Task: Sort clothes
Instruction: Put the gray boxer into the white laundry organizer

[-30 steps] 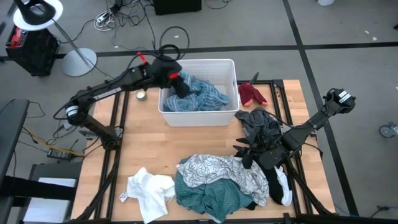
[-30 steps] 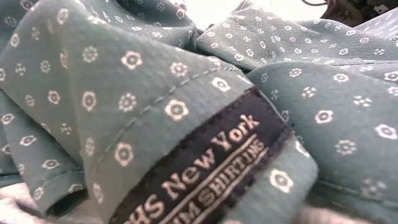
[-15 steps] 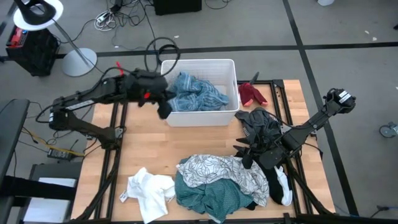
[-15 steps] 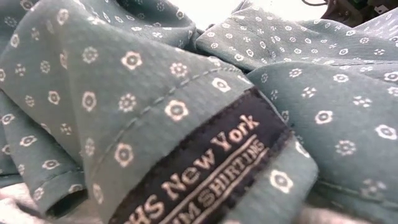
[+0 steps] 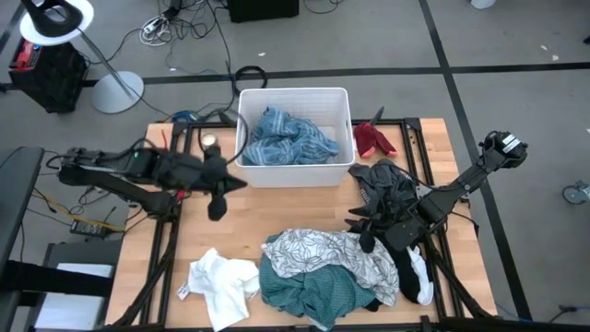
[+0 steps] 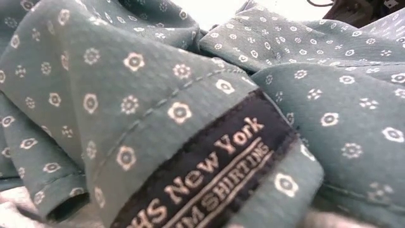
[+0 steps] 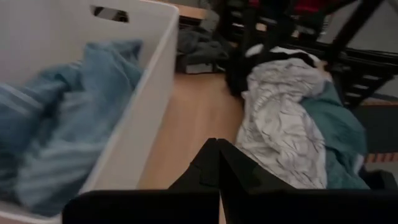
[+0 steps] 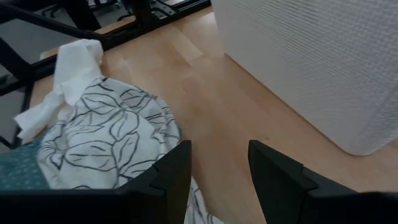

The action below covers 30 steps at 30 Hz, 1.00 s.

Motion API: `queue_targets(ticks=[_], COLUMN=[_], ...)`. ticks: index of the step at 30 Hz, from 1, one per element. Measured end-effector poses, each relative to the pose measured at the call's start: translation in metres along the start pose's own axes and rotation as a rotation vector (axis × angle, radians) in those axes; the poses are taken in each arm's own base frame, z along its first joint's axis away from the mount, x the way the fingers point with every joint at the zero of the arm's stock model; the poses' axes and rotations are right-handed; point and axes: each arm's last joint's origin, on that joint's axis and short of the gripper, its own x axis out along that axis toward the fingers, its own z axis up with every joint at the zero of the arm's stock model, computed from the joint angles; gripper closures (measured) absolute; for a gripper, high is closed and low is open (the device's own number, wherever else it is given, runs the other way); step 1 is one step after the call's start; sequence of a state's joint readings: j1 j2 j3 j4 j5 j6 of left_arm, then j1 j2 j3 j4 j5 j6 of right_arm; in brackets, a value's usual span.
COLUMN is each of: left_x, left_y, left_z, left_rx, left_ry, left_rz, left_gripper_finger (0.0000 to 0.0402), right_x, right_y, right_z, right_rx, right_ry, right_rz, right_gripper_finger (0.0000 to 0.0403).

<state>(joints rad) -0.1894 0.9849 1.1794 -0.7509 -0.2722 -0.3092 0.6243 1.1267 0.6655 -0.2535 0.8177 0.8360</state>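
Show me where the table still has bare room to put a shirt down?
Bare wood runs between the bin and the leaf-print garment, under the shut left gripper. The left edge above the white garment is free too. The front and right are crowded: teal garment, black garment, open right gripper.

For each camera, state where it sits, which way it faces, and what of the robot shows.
High view: overhead, straight down; both arms, white bin.
Low view: table height; teal shirt fills it, no robot.
Left wrist view: past the shut left end effector toward bin and leaf-print garment.
Right wrist view: past the open right end effector toward the bin.
Shared: bin, leaf-print garment.
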Motion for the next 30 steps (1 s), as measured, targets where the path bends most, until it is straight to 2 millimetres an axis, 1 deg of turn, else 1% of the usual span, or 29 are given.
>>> queue_targets(ticks=[6, 10, 14, 18, 21, 25, 28, 30], left_x=[0.004, 0.011, 0.021, 0.027, 0.032, 0.044, 0.053, 0.06], left_y=[0.006, 0.012, 0.015, 0.017, 0.018, 0.018, 0.017, 0.016], left_z=[-0.053, -0.077, -0.094, -0.104, -0.113, -0.125, -0.137, -0.142], left_rx=[0.016, 0.024, 0.042, 0.058, 0.035, 0.065, 0.091, 0.106], left_ry=[0.002, 0.025, 0.078, 0.108, 0.129, 0.098, 0.079, 0.026], left_rz=[-0.049, -0.035, -0.009, 0.013, 0.022, 0.002, -0.059, -0.105], left_gripper_finger=[0.0401, 0.04, 0.0399, 0.0398, 0.0398, 0.0398, 0.0398, 0.0398], right_x=[0.0, 0.0, 0.0, 0.0, 0.0, 0.0, 0.001, 0.001], right_y=[0.001, 0.001, 0.003, 0.003, 0.003, 0.004, 0.004, 0.002], right_z=[0.001, 0.001, 0.003, 0.003, 0.003, 0.003, 0.003, 0.002], right_rx=[0.006, -0.011, 0.008, 0.01, 0.011, 0.015, 0.012, 0.008], right_ry=[-0.007, -0.008, -0.02, -0.012, -0.005, -0.001, 0.006, 0.024], right_rz=[0.012, 0.012, 0.023, 0.034, 0.042, 0.052, 0.055, 0.055], right_gripper_finger=[0.0244, 0.0245, 0.0245, 0.0245, 0.0245, 0.0247, 0.025, 0.0253])
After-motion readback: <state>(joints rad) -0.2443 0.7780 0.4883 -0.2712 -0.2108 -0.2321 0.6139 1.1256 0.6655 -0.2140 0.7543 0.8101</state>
